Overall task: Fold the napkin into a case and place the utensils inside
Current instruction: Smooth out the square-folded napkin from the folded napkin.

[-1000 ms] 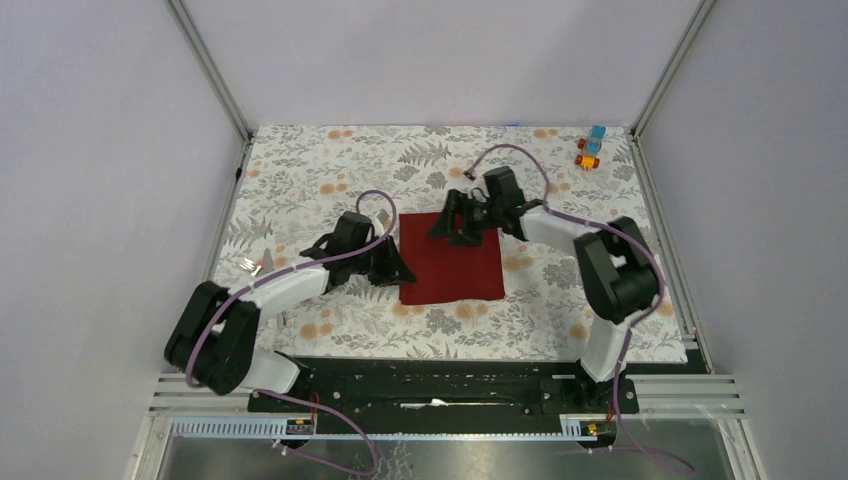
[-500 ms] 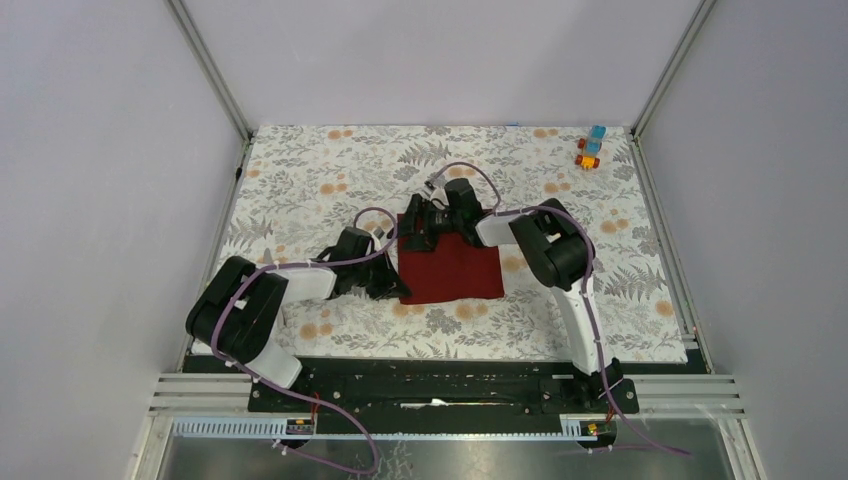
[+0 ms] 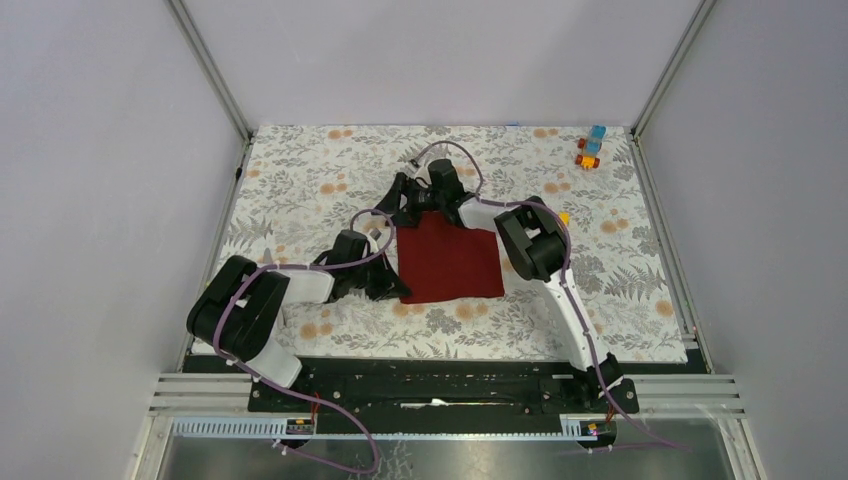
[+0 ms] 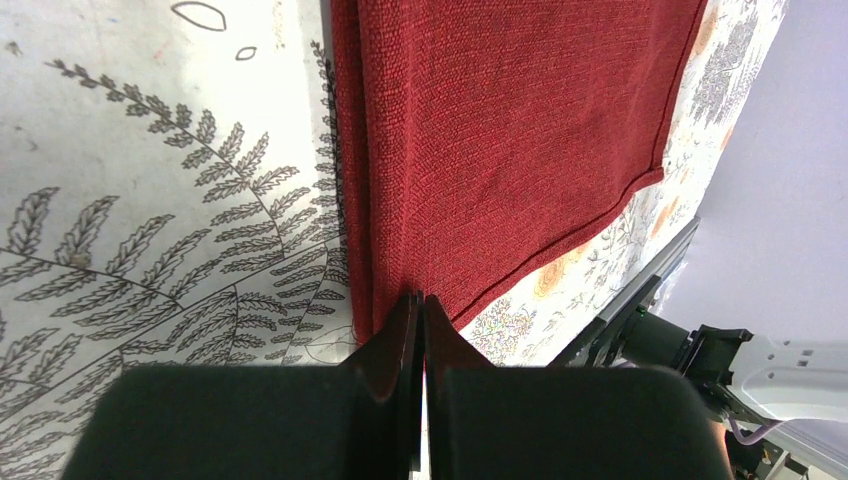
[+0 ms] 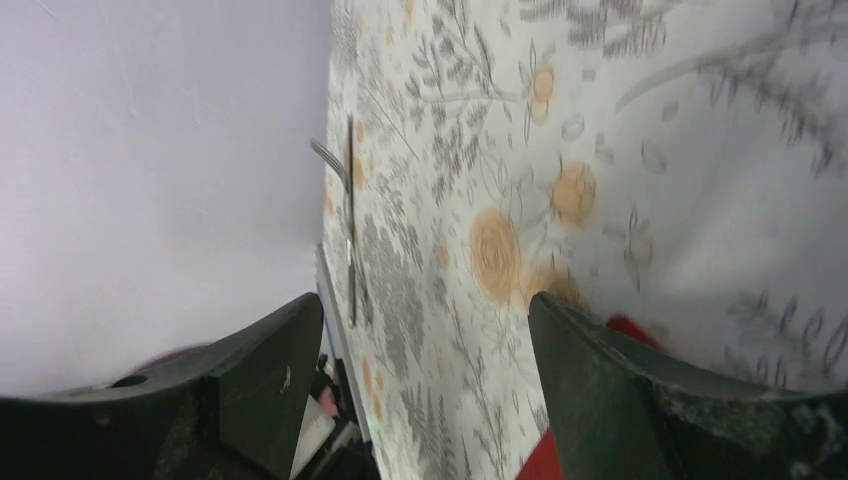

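Lying flat near the middle of the bench, a little toward its near edge, the dark red napkin (image 3: 448,262) forms a rough square. The left wrist view shows doubled layers of cloth (image 4: 500,140) along its left side.

The left claw (image 3: 398,291) sits at the napkin's near-left corner. Its two fingers (image 4: 400,340) are pressed together, their tips on the cloth's edge just beside that corner, apparently pinching it.

The right claw (image 3: 398,202) is at the napkin's far-left corner with its arm reaching across from the right side. Its fingers (image 5: 585,350) are spread wide, with only patterned bench surface between them. A sliver of red cloth shows low by the right-hand finger.

The utensils (image 5: 349,220), a fork and a knife, lie side by side close to the bench's left edge, next to the wall (image 5: 150,150) and well apart from the napkin.

The bench (image 3: 300,180) carries a floral pattern. A few small toy blocks (image 3: 591,148) stand in its far-right corner.
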{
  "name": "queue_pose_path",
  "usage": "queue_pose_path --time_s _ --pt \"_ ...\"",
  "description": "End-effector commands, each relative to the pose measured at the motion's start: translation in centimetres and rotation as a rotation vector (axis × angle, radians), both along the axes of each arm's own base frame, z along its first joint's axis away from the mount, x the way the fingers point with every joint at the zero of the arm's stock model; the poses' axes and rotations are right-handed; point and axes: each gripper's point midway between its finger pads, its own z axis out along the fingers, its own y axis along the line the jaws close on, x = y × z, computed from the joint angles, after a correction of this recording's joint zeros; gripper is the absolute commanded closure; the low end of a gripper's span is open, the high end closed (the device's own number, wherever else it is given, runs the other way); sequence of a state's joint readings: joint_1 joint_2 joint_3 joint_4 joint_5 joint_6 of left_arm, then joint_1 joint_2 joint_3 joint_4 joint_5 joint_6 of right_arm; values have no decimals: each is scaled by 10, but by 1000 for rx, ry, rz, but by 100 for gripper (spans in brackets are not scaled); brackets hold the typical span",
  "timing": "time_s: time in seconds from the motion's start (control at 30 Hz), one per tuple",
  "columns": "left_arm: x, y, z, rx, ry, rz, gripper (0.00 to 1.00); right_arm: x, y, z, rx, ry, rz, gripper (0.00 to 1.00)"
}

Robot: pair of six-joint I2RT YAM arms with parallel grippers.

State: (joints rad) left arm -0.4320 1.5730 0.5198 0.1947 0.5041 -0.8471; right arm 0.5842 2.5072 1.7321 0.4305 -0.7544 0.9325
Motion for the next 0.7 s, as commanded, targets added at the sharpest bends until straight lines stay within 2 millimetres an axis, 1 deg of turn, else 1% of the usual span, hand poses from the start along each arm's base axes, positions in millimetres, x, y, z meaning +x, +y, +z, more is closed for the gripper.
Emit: queue_pose_path --time_s 0.0,0.03,0.1,0.13,0.17,0.2,0.27,0.3,0.37,0.4,0.43,0.47,0.53,0.6,0.67 --pt "-24 33 -46 175 86 40 100 34 -11 -43 -9 78 -51 18" --pt "-23 33 -45 173 79 35 100 40 -12 -45 0 84 -50 18" --pt "-19 31 -41 174 60 21 100 56 -16 -40 5 77 -56 18" --pt "-16 29 -36 170 44 8 100 65 -18 -33 7 65 -54 17" --pt "-12 27 -31 166 23 -2 100 75 -20 -21 11 47 -54 17" --pt "-7 24 -23 159 4 -14 100 83 -23 -3 23 29 -54 16" --pt "4 17 -5 137 -31 -39 99 94 -34 43 46 -19 -60 15" --pt "10 13 6 121 -53 -42 95 96 -42 66 44 -48 -65 14" --pt "20 5 31 77 -100 -43 86 95 -62 104 24 -102 -75 13" --pt "25 1 42 60 -113 -45 83 91 -74 111 10 -101 -87 13" --pt "26 -2 48 47 -116 -47 83 85 -84 118 5 -104 -93 13" --pt "32 -5 55 33 -130 -43 83 77 -94 120 4 -104 -94 12" --pt "37 -7 59 26 -131 -32 84 57 -107 108 2 -86 -91 12" --pt "39 -7 53 30 -111 -19 86 35 -117 90 13 -56 -79 12" --pt "41 -9 46 20 -89 -10 87 25 -128 76 30 -40 -90 12"
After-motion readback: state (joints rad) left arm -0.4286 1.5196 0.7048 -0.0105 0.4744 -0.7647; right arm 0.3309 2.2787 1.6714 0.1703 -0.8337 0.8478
